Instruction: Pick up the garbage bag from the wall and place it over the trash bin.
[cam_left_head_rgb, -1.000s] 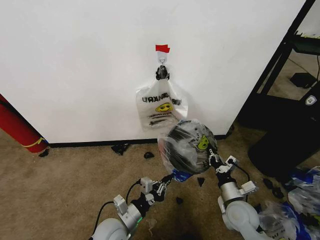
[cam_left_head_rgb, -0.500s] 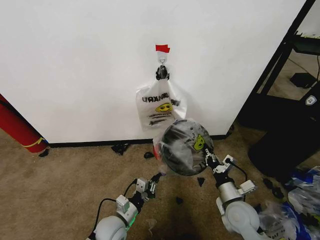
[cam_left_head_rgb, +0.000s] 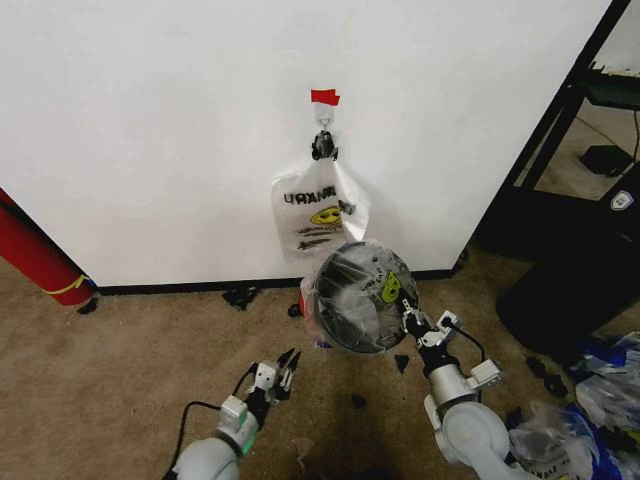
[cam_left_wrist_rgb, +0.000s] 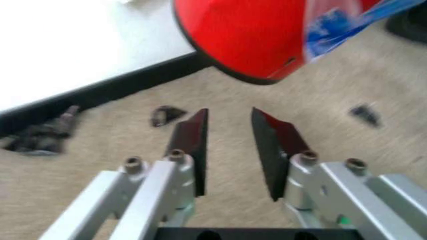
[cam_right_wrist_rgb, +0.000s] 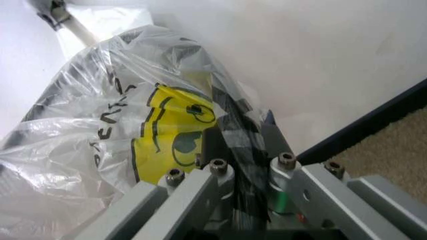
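Plastic of the garbage bag (cam_left_head_rgb: 372, 290) covers the trash bin (cam_left_head_rgb: 352, 300), which is held tilted above the carpet (cam_left_head_rgb: 130, 350) with its open mouth toward the camera, just in front of the wall (cam_left_head_rgb: 160, 140). The right gripper (cam_left_head_rgb: 412, 322) has its jaws closed on the bagged rim at the bin's near right edge. The left gripper (cam_left_head_rgb: 282, 366) hovers low over the carpet to the near left, jaws parted and empty. A second bag (cam_left_head_rgb: 318, 212) hangs from the wall hook (cam_left_head_rgb: 324, 120).
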